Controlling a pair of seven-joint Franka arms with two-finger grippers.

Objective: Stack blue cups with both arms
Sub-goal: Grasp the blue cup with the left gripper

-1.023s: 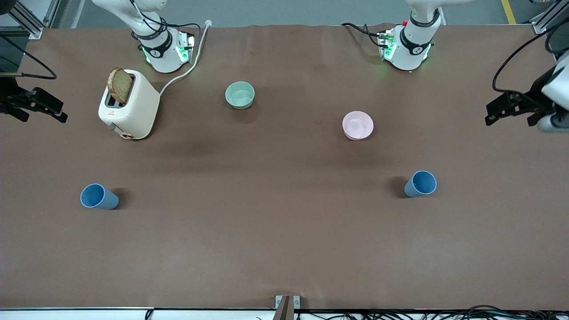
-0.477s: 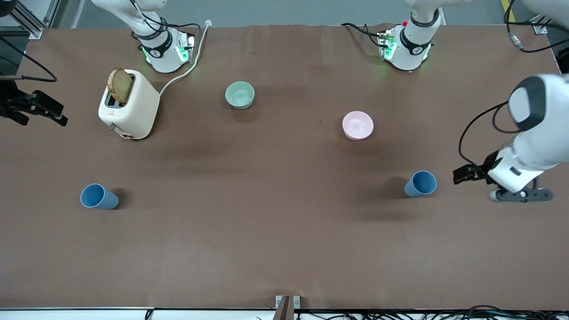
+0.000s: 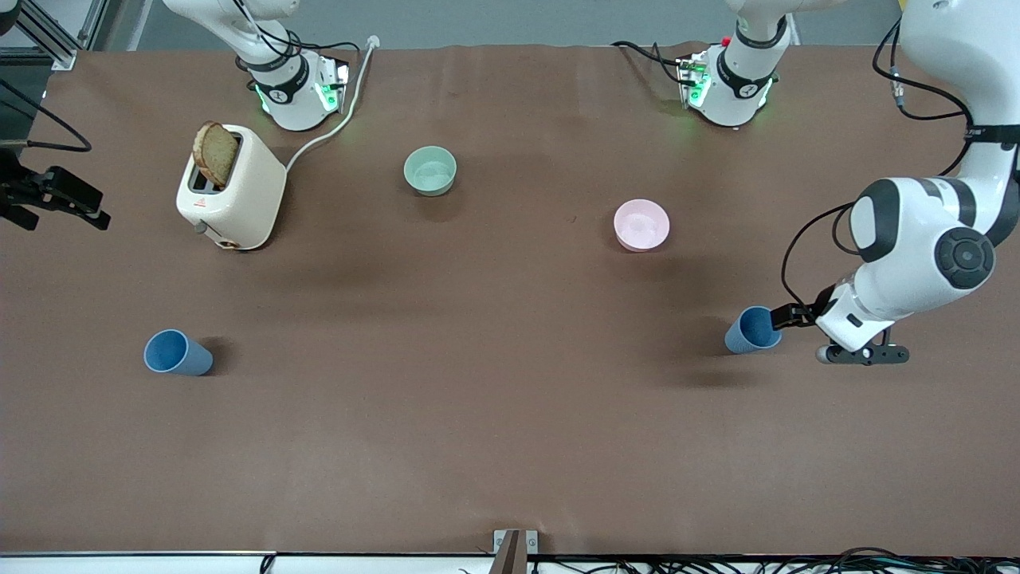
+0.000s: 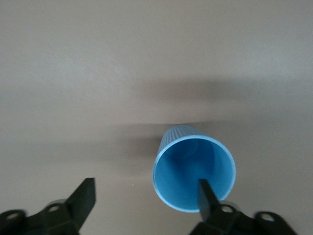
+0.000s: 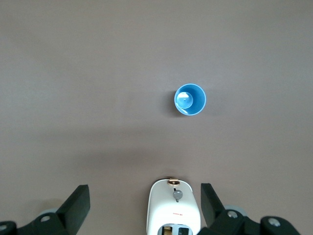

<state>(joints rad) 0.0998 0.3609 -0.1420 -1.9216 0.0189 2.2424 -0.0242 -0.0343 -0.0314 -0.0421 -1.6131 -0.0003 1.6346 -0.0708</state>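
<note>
Two blue cups stand upright on the brown table. One cup (image 3: 751,330) is toward the left arm's end, the other (image 3: 177,353) toward the right arm's end. My left gripper (image 3: 785,317) is open and still above the first cup. In the left wrist view one finger (image 4: 205,196) overlaps this cup's (image 4: 193,172) rim; the cup is off-centre between the fingers of the gripper (image 4: 146,196). My right gripper (image 3: 88,209) is open and empty, high over the right arm's end of the table. Its wrist view shows the other cup (image 5: 190,99) and the gripper's (image 5: 145,203) open fingers.
A white toaster (image 3: 231,187) with a slice of bread stands near the right arm's base; it also shows in the right wrist view (image 5: 174,208). A mint-green bowl (image 3: 430,171) and a pink bowl (image 3: 641,225) sit farther from the front camera than the cups.
The left arm has swung in from its end of the table and come down toward its blue cup. The right gripper has shifted only slightly.
</note>
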